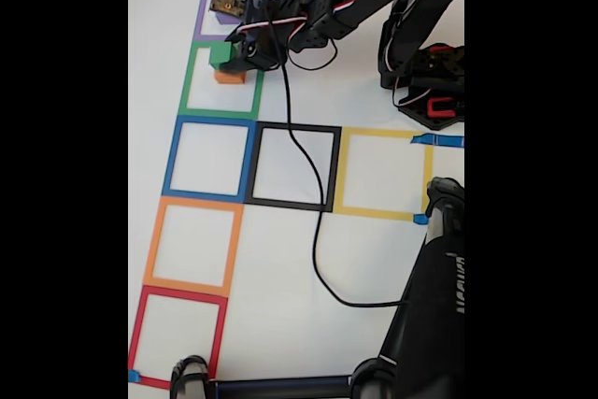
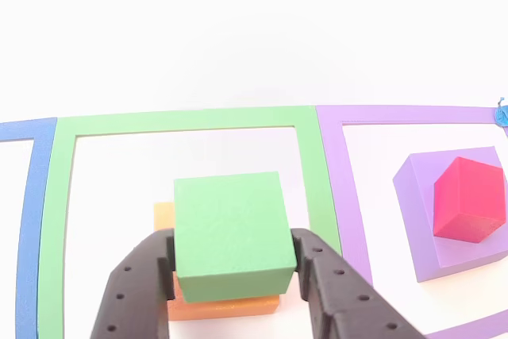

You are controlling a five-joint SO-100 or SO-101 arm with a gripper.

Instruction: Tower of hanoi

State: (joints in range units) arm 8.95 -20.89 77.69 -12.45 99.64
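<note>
White worktop (image 1: pixel 374 259) carries taped outlines serving as bays. At right of the other view, the large solid purple block (image 2: pixel 425 236) sits inside the purple tape square (image 2: pixel 333 188), bearing the small red cube (image 2: pixel 468 200). At lower centre, the green tape square (image 2: pixel 190 119) holds the flat orange block (image 2: pixel 226 305); the green cube (image 2: pixel 230 232) rests on it, pinched by the black two-finger hand (image 2: pixel 230 263), judged either stacking or lifting.

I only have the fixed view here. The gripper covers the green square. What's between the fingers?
Observer: The green block, with a finger at each side, in the other view.
Operator: Is it on the table?
Observer: No, it sits on the orange block, inside the green tape square.
Operator: And the purple square?
Observer: The purple block is there, with the red block on top.
</note>
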